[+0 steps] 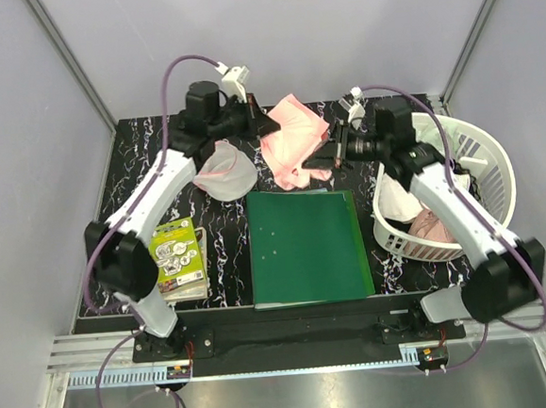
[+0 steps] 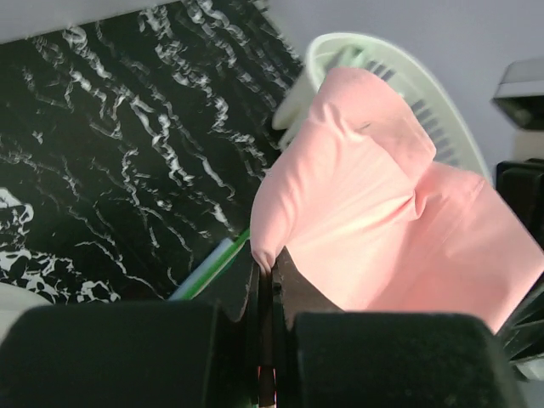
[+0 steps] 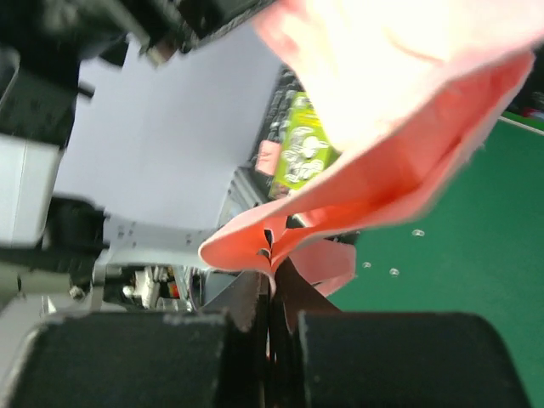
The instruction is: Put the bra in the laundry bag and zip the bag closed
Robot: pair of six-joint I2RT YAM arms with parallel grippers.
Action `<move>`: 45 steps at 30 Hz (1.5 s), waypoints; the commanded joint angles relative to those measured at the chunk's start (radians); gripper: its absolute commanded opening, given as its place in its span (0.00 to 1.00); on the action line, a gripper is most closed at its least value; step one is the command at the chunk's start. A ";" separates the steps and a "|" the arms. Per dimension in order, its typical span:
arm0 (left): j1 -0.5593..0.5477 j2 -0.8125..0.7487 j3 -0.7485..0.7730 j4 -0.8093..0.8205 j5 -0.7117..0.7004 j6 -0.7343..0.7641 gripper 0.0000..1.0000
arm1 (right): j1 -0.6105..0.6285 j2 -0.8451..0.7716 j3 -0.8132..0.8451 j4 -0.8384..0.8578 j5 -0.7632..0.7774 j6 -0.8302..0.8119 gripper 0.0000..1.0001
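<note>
**Left tool (image 2: pixel 270 257) and right tool (image 3: pixel 272 262) both pinched the bra (image 1: pixel 291 138)**

Each was pressed together on a pink edge, with the bra stretched between them behind a green folder (image 1: pixel 308 248). The laundry bag (image 1: pixel 225 173) sat on the table (image 1: pixel 224 246) just left of the bra, under the left arm (image 1: pixel 154 194); a white basket (image 1: pixel 396 239) stood at the right.

On the tabletop (image 1: pixel 142 167): 1 laundry bag (image 1: pixel 225 173), 1 green folder (image 1: pixel 308 246), 1 white basket (image 1: pixel 496 149) and 1 yellow-green booklet (image 1: pixel 179 259). Above it are 1 bra and 2 tools: the left tool (image 1: pixel 269 124) and the right tool (image 1: pixel 315 163). The garments in the basket are too tangled to count.
</note>
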State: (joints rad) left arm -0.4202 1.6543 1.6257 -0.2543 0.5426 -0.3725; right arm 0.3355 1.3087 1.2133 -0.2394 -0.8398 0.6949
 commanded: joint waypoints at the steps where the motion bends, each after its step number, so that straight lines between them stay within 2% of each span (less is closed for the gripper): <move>1: -0.008 0.149 0.048 0.168 -0.079 -0.051 0.00 | -0.085 0.196 0.156 -0.225 0.097 -0.023 0.00; 5: -0.008 0.315 0.101 0.251 -0.083 -0.123 0.00 | -0.136 0.395 0.288 -0.285 0.123 -0.012 0.00; 7: -0.006 0.414 0.143 0.251 -0.078 -0.169 0.00 | -0.144 0.529 0.408 -0.357 0.149 -0.047 0.00; 9: -0.008 0.473 0.178 0.328 -0.067 -0.234 0.00 | -0.147 0.656 0.538 -0.431 0.160 -0.069 0.00; 13: -0.006 0.600 0.244 0.383 -0.079 -0.334 0.00 | -0.147 0.829 0.712 -0.514 0.215 -0.074 0.00; 15: -0.005 0.657 0.279 0.377 -0.093 -0.373 0.00 | -0.147 0.906 0.785 -0.557 0.238 -0.072 0.07; 23: -0.005 0.739 0.254 0.375 -0.133 -0.528 0.00 | -0.150 1.066 0.911 -0.616 0.291 -0.055 0.21; 30: -0.005 0.757 0.230 0.386 -0.139 -0.562 0.00 | -0.148 1.144 1.035 -0.632 0.246 -0.025 0.43; 34: -0.005 0.768 0.234 0.385 -0.133 -0.562 0.00 | -0.148 1.181 1.109 -0.630 0.188 0.012 0.52; 38: -0.003 0.777 0.243 0.382 -0.116 -0.551 0.01 | -0.150 1.193 1.143 -0.632 0.150 0.026 0.57; 40: 0.001 0.783 0.244 0.381 -0.102 -0.554 0.07 | -0.150 1.178 1.141 -0.632 0.153 0.025 0.59; 41: 0.003 0.785 0.244 0.388 -0.090 -0.557 0.17 | -0.151 1.176 1.141 -0.632 0.154 0.022 0.60; 44: 0.012 0.780 0.229 0.417 -0.050 -0.579 0.37 | -0.159 1.178 1.123 -0.632 0.146 0.014 0.60; 45: 0.017 0.776 0.226 0.420 -0.043 -0.580 0.49 | -0.161 1.176 1.112 -0.630 0.145 0.006 0.60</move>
State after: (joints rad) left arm -0.4187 2.4348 1.8503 0.0734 0.4381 -0.9268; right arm 0.1825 2.4996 2.3138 -0.8661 -0.6563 0.7044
